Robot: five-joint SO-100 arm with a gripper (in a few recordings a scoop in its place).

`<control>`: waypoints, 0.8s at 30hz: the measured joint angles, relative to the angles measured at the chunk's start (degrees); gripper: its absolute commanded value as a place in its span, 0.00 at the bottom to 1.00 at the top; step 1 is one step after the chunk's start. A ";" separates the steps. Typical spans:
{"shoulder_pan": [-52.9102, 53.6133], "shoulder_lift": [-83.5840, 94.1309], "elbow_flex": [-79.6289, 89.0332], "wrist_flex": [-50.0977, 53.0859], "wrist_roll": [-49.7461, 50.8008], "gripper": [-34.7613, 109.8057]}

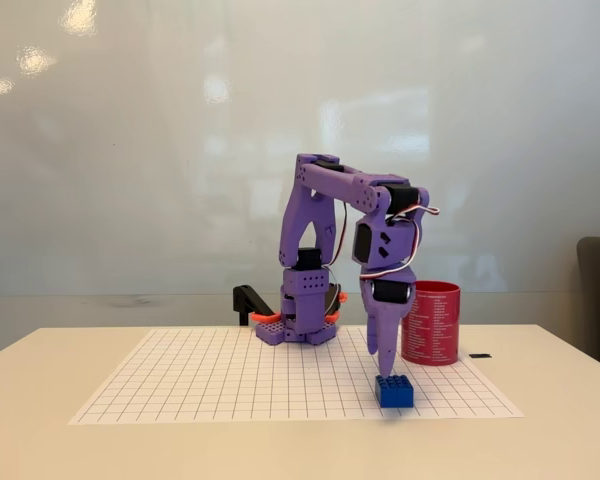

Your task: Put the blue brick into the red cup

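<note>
I am looking across the tabletop (60,385), a pale surface running the full width of the fixed view, with a white gridded mat (230,385) lying over its middle so that positions can be read off the squares. At the mat's far edge the purple arm (325,215) is standing on its base, clamped there by orange and black fittings, and it is folding up and over so that the forearm is hanging straight down toward the mat's near right corner. That posture is making sense to me: a vertical approach is letting the fingers come at a low object from above. The red cup (431,322) is standing upright near the mat's right edge, just behind and to the right of the arm's lower end, its mouth open to the top, close enough that a short carry should be serving. A small dark object (480,356) is lying on the bare tabletop beyond it. The pincer (385,365) is pointing down with its tips just above the blue brick (395,390), which is sitting studs-up by the mat's near right edge; from this side I cannot tell whether the fingers are spread or together, nor whether they are touching the studs.
</note>
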 measured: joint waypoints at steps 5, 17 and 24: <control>-1.67 -2.37 0.00 -0.18 2.99 0.58; -1.32 -8.26 -0.62 -4.57 8.35 0.24; 3.87 -8.26 -0.62 -5.27 10.28 0.29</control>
